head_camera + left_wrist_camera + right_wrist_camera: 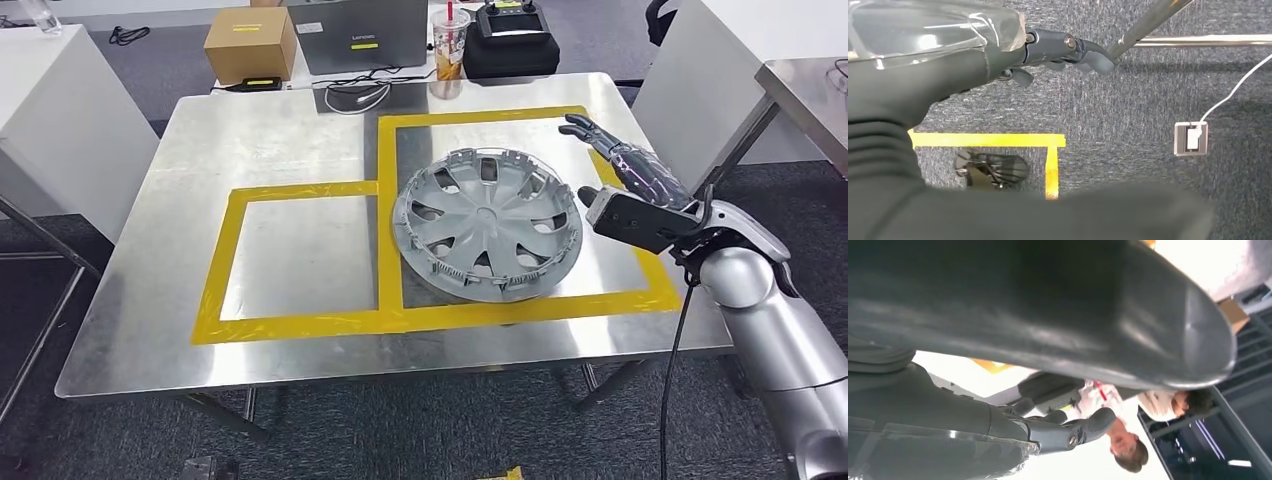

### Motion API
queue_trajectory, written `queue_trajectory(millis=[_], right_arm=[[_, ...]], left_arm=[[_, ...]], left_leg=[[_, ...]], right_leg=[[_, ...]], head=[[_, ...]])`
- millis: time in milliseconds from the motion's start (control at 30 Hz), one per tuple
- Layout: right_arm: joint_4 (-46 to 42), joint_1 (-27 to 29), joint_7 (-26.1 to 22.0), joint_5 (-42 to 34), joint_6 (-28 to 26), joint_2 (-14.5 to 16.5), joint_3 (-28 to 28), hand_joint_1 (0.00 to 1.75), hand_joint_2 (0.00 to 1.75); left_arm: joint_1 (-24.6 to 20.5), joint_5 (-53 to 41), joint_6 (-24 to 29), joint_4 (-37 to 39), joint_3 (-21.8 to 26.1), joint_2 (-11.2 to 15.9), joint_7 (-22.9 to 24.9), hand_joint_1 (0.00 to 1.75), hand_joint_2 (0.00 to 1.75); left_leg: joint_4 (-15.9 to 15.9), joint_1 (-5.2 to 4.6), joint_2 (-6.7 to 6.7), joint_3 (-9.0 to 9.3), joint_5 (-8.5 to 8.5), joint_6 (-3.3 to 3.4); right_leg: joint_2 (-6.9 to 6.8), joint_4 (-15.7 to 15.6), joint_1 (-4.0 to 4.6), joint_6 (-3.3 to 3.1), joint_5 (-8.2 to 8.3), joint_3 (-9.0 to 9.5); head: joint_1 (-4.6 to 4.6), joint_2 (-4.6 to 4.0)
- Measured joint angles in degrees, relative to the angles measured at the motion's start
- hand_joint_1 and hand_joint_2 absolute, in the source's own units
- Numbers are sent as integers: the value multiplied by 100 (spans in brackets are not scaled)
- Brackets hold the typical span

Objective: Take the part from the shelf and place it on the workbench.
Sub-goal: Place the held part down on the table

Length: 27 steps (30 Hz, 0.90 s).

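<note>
- The hubcap lies flat on the workbench, mostly inside the larger yellow tape frame, its left rim over the dividing strip
- The right hand hovers just beside its right rim, fingers spread, holding nothing
- The left hand hangs over the carpet, fingers loosely curled around nothing
- Risk: pulling the right hand back low could catch the rim and drag the hubcap across the slick steel, further off the frame

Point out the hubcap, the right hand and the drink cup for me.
hubcap (487, 223): head view, centre hub.
right hand (628, 192): head view, middle of the hand.
drink cup (449, 45): head view, cup wall.
</note>
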Motion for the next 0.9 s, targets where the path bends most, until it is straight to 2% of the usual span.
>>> queue_trajectory(millis=[33, 67, 100, 133, 233, 267, 300, 367, 400, 433, 467, 533, 567, 600, 633, 667, 700, 733, 767, 800, 833, 900], right_arm=[[-3, -1, 3, 12, -35, -3, -42, 0, 0], [-6, -2, 11, 24, -69, -11, -91, 0, 0], [-16, -3, 25, 33, -104, -31, -152, 0, 0], [-39, -3, 44, 41, -140, -63, -225, 0, 0], [-177, -6, 96, 35, -259, -249, -529, 0, 0], [-227, -10, 103, 20, -291, -315, -642, 0, 0], [-273, -12, 105, 0, -314, -372, -749, 0, 0], [-345, -2, 106, -28, -337, -462, -918, 0, 0], [-373, 12, 106, -35, -342, -506, -981, 0, 0], [-397, 23, 107, -38, -343, -549, -1034, 0, 0], [-415, 29, 107, -43, -344, -588, -1085, 0, 0], [-439, 34, 109, -58, -344, -655, -1178, 0, 0], [-444, 40, 109, -69, -344, -680, -1213, 0, 0], [-451, 50, 109, -79, -344, -703, -1238, 0, 0], [-459, 59, 110, -89, -343, -724, -1257, 0, 0], [-470, 67, 110, -100, -343, -744, -1272, 0, 0], [-485, 72, 111, -111, -342, -763, -1286, 0, 0], [-503, 70, 111, -126, -342, -784, -1298, 0, 0], [-524, 76, 111, -146, -340, -806, -1312, 0, 0], [-542, 81, 115, -166, -338, -827, -1321, 0, 0], [-554, 89, 125, -184, -336, -845, -1327, 0, 0], [-560, 95, 203, -208, -336, -868, -1321, 0, 0]], left_arm=[[0, -3, 1, 1, 3, 0, 0, 0, 175], [1, -5, 2, 2, 5, 0, 0, 0, 175], [2, -8, 4, 3, 5, 0, 0, 0, 175], [2, -11, 9, 4, 5, 0, 0, 0, 175], [-1, -33, 39, 4, 7, 2, -3, 0, 175], [-1, -43, 49, 5, 8, 1, -6, 0, 175], [1, -48, 55, 5, 8, 1, -10, 0, 175], [7, -55, 59, 7, 9, 0, -16, 0, 175], [4, -57, 60, 7, 10, -3, -16, 0, 175], [-4, -61, 61, 7, 11, -4, -17, 0, 175], [-14, -65, 61, 7, 14, -6, -17, 0, 175], [-28, -80, 61, 8, 19, -9, -17, 0, 175], [-32, -87, 61, 9, 20, -11, -17, 0, 175], [-37, -94, 61, 11, 20, -13, -17, 0, 175], [-45, -99, 60, 14, 18, -14, -17, 0, 175], [-56, -101, 60, 18, 15, -14, -17, 0, 175], [-69, -103, 59, 22, 11, -14, -17, 0, 175], [-82, -105, 59, 26, 6, -14, -18, 0, 175], [-94, -106, 59, 31, 2, -14, -20, 0, 175], [-104, -108, 59, 37, -2, -13, -25, 0, 175], [-112, -109, 59, 45, -3, -11, -29, 0, 175], [-118, -112, 61, 69, -3, -1, -42, 0, 175]], left_leg=[[384, 30, 2, -136, -213, -36], [685, 56, 4, -233, -350, -62], [796, 76, 5, -240, -380, -77], [680, 94, 7, -134, -312, -83], [-441, 104, 3, 570, 64, -47], [-685, 88, -1, 709, 126, -22], [-785, 66, -5, 753, 148, 8], [-804, 32, 0, 707, 227, 95], [-837, 28, 11, 688, 295, 146], [-874, 30, 23, 655, 371, 205], [-909, 33, 34, 604, 452, 253], [-915, 9, 43, 464, 577, 316], [-913, -9, 45, 384, 635, 326], [-909, -25, 45, 305, 692, 333], [-904, -37, 45, 226, 748, 334], [-896, -45, 43, 155, 800, 329], [-880, -51, 39, 90, 846, 318], [-855, -63, 34, 25, 885, 299], [-833, -70, 31, -22, 925, 274], [-816, -75, 29, -56, 962, 244], [-813, -76, 29, -77, 1003, 211], [-811, -64, 24, -105, 1047, 140]], right_leg=[[-1, 3, 0, -9, 18, -22], [-2, 5, 0, -8, 39, -49], [-2, 8, -1, 0, 63, -79], [-1, 10, -4, 16, 89, -109], [-3, 7, -5, 95, 177, -171], [-7, 2, -3, 131, 206, -180], [-11, -5, -2, 175, 236, -185], [-13, -49, -17, 265, 315, -190], [-12, -44, -28, 289, 307, -215], [-10, 37, -33, 284, 212, -271], [-8, 247, -32, 251, 20, -367], [-5, 974, -24, 173, -491, -600], [-5, 1346, -20, 169, -665, -678], [-5, 1578, -18, 193, -734, -683], [-5, 1622, -17, 232, -710, -592], [-5, 1442, -16, 272, -621, -394], [-6, 1096, -15, 296, -534, -110], [-7, 664, 1, 292, -516, 209], [-7, 319, 18, 269, -526, 444], [-6, 85, 38, 239, -559, 591], [-5, -20, 60, 204, -586, 642], [-10, -37, 48, 129, -510, 581]], head=[[-6, 0], [-4, 0], [-6, 0], [-6, 0], [-4, 0], [-1, 0], [4, 0], [11, 0], [15, 0], [21, 0], [30, 0], [43, 0], [43, 0], [43, 0], [44, 0], [43, 0], [43, 0], [44, 0], [34, 0], [33, 0], [28, 0], [31, 0]])
